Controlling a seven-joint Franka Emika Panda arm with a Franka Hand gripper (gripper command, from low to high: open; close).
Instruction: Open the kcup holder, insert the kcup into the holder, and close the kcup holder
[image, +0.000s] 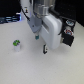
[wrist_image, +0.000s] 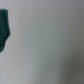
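Tool (image: 44, 49) above pale table (image: 30, 65), opening unclear, kcup (image: 16, 45) well apart

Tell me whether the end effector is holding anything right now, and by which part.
Nothing is held. The end effector hangs above the bare table, and the kcup sits apart from it.

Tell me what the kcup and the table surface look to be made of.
The kcup: probably plastic, judging by its smooth white body; the green top could be foil or a printed lid, too blurred to tell. The table: a pale, matte, even surface, perhaps laminate or cloth; no grain or glare shows.
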